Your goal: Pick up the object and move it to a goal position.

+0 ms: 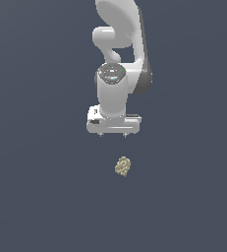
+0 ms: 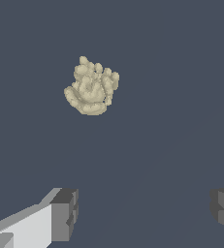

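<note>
Item one: white Franka arm, glossy, with dark grey joint bands, entering from the top of the exterior view and hanging straight down over a plain slate-blue ground. Wrist housing rounded, with a dark circular cap facing the camera; below it a broad flat white hand block.

Item two: white parallel gripper with short dark grey fingertips. In the exterior view only two small nubs show under the hand block, set well apart. In the wrist view the two grey pads stand at opposite sides of the picture with a wide bare gap between them. State: spread wide, holding nothing, touching nothing.

Item three: small lumpy tan-beige clump, knobbly surface, made of many rounded lobes bunched together; far narrower than the gripper's hand block. Position: resting apart from the arm on the slate-blue ground, below the gripper in the exterior view and slightly toward the exterior view's right of the gripper's centre line. Clear dark ground shows between the fingertips and the clump. In the wrist view the same clump sits well clear of both pads, not between them, nearer the side of the lighter-backed finger. Lobes on one edge stand up like short stubs; the opposite edge is more smoothly curved.

Item four: ground, uniform, unmarked, matte.
</note>
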Robot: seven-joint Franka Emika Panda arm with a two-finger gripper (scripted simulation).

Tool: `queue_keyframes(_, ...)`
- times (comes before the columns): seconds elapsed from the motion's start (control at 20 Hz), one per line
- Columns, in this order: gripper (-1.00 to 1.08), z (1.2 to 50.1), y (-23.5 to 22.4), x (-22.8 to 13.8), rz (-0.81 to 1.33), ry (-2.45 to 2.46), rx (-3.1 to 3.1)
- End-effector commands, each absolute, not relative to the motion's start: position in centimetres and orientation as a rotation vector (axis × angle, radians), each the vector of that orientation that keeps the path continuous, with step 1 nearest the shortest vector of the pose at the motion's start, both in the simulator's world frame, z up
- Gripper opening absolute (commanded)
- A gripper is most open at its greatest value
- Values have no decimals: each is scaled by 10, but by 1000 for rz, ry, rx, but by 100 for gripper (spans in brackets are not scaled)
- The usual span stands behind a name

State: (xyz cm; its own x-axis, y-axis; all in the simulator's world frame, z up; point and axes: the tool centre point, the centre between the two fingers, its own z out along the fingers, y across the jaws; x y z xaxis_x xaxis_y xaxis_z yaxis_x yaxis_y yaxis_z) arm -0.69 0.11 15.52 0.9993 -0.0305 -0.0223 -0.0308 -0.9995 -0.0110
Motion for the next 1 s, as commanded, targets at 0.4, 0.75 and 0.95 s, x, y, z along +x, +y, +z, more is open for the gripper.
queue_keyframes(0.4, 100, 152, 12, -10, 63, 8, -3112)
queue_keyframes(0.75, 100, 151, 13, -8, 63, 22, -3112)
queue_keyframes(0.95, 100, 149, 15, -2, 60, 68, -3112)
